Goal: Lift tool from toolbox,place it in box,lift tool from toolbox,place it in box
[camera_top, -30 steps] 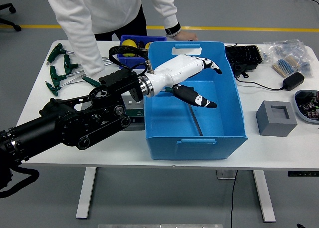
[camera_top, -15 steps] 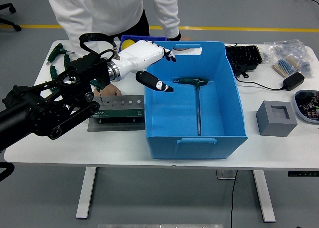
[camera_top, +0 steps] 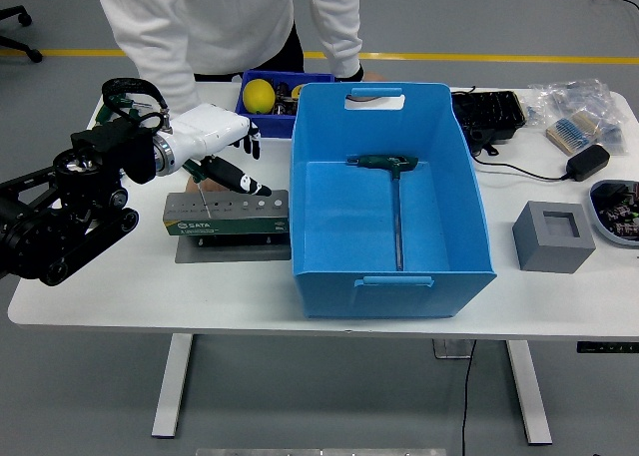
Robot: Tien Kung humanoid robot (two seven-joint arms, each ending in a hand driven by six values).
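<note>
— While the green-handled T-shaped hex key (camera_top: 396, 199) lies flat in the big blue plastic bin (camera_top: 474, 212), where is the tool rack?

— At nine o'clock from the bin, touching its left wall: a grey slotted tool holder (camera_top: 228, 215) on the white counter (camera_top: 300, 296).

— And the robot's hand?

— The white left hand (camera_top: 215, 142) hovers just above the holder's left end, fingers (camera_top: 240, 182) loosely spread, gripping nothing.

— Anything further out?

— More green-handled keys (camera_top: 120, 107) at ten o'clock, a small blue tray with a yellow ball (camera_top: 260, 94) at half past ten beside the bin, a grey foam block (camera_top: 553, 235) at three. A person in a white top (camera_top: 225, 17) stands at the far side.
</note>
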